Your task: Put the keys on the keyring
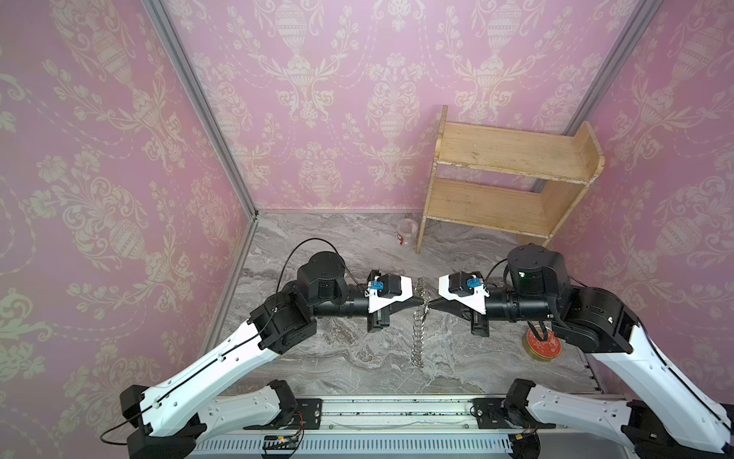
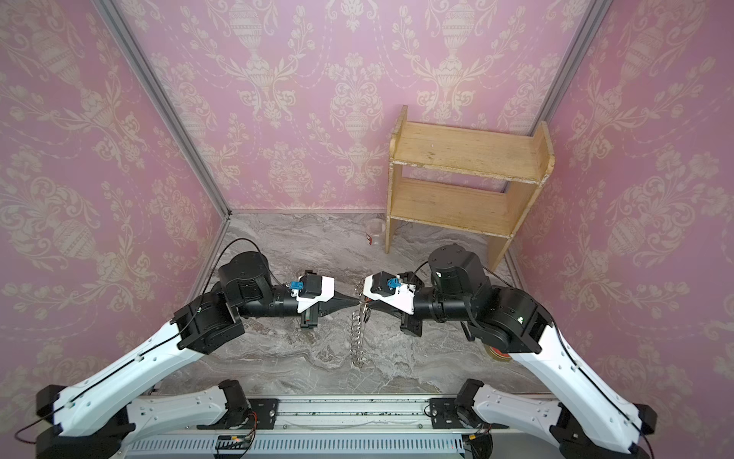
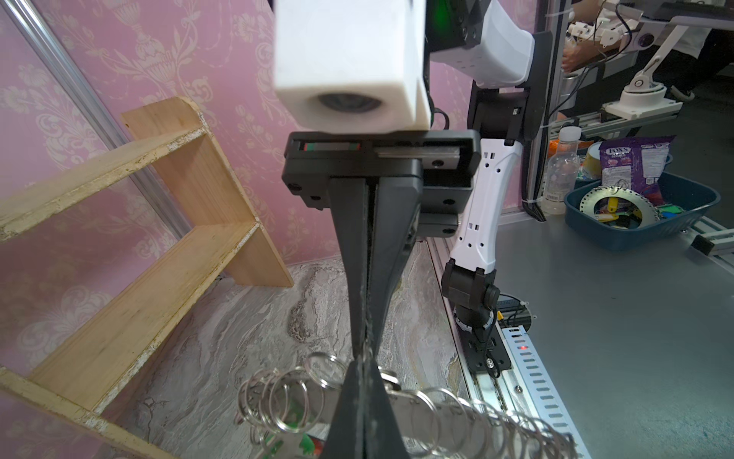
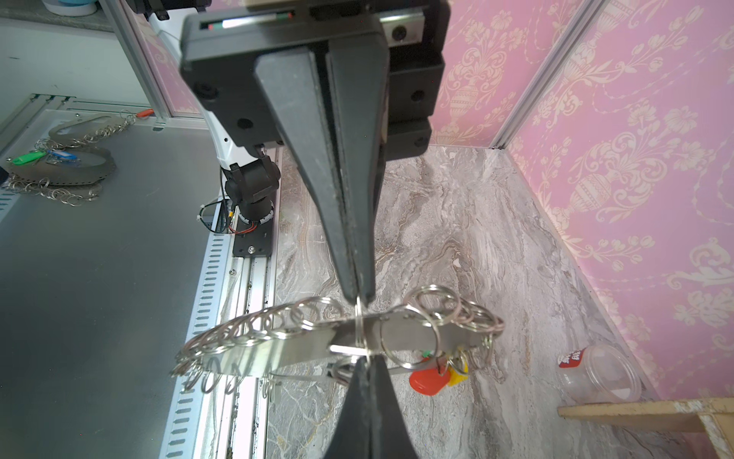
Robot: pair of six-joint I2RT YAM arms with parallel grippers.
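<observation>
left tool (image 1: 417,304): closed, pinching keyring (image 4: 298,349) | right tool (image 1: 433,305): closed on same keyring, tip to tip with left | keyring: held mid-scene above marble surface (image 1: 357,357) | keys (image 4: 429,379): red and yellow tags hang under strap

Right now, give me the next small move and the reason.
Probably keep the left gripper still and let the right gripper tug its side of the ring slightly, to part the coil. Both are shut, fingers tip to tip on opposite sides of that one ring around the strap, and the red-tagged key hangs just beside it. Whether it is threaded is unclear.
</observation>
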